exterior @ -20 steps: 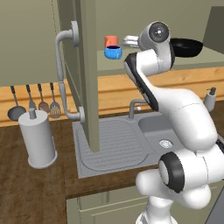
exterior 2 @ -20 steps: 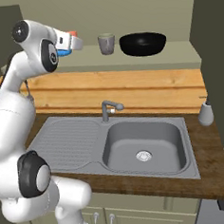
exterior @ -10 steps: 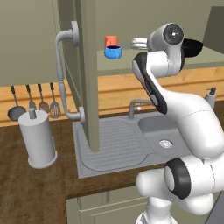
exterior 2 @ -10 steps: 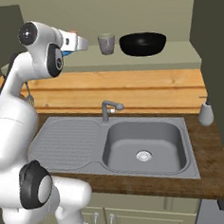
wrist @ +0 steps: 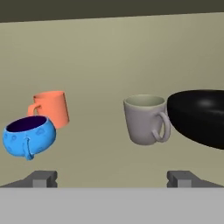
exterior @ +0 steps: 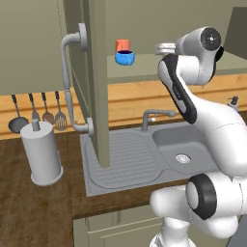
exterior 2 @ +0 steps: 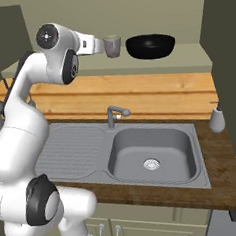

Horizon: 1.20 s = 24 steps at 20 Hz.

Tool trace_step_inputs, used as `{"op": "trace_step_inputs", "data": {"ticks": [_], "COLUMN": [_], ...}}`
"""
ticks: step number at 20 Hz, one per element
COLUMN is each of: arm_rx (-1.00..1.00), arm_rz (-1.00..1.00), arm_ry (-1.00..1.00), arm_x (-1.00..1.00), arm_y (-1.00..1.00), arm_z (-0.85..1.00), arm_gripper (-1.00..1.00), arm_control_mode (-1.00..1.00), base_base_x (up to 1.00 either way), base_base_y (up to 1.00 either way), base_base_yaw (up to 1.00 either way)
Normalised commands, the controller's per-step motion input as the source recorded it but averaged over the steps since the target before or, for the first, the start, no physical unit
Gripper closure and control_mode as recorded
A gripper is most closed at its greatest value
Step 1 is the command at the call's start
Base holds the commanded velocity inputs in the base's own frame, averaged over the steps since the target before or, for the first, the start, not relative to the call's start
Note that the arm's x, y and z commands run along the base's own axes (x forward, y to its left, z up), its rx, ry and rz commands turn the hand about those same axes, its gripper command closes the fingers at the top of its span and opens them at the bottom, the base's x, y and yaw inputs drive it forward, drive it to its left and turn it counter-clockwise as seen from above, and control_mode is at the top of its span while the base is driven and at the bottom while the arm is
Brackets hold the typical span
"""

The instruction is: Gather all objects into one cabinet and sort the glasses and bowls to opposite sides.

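Four pieces of tableware stand on the cabinet shelf [exterior 2: 185,59]: one orange-red cup [wrist: 51,108], one blue bowl [wrist: 29,135], one grey mug [wrist: 144,119], one black dish [wrist: 199,116].

Hidden or cut off: in the hand view the dish runs off the right edge. In the left base view the arm's head covers the whole mug [exterior: 165,48]. In the right base view the mug [exterior 2: 112,45] and dish [exterior 2: 151,45] stand just apart.

The blue bowl sits in front of the cup, overlapping its lower left; in the hand view both bear a small side handle. The mug's handle points towards the dish.

The claw [wrist: 112,177] is wide open, its two tips low in the hand view, gripping nothing, short of the shelf items.

The cabinet door [exterior: 96,77] stands open, one long grey handle [exterior: 67,82] on it.
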Motion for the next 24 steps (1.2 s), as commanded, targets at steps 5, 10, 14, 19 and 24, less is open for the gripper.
{"op": "trace_step_inputs", "data": {"ticks": [5, 10, 14, 19, 24], "arm_rx": [0.0, 0.0, 0.0, 0.0, 0.0], "arm_rz": [0.0, 0.0, 0.0, 0.0, 0.0], "arm_ry": [0.0, 0.0, 0.0, 0.0, 0.0], "arm_x": [-0.03, -0.09, -0.04, -0.06, 0.0], "arm_y": [-0.02, 0.0, -0.09, -0.29, -0.33], "arm_z": [0.0, 0.0, 0.0, 0.0, 0.01], "arm_gripper": [-1.0, -1.0, -1.0, -1.0, -1.0], "arm_control_mode": [-1.0, -1.0, -1.0, -1.0, -1.0], "base_base_x": [0.0, 0.0, 0.0, 0.0, 0.0], "base_base_y": [0.0, 0.0, 0.0, 0.0, 0.0], "base_base_yaw": [0.0, 0.0, 0.0, 0.0, 0.0]}}
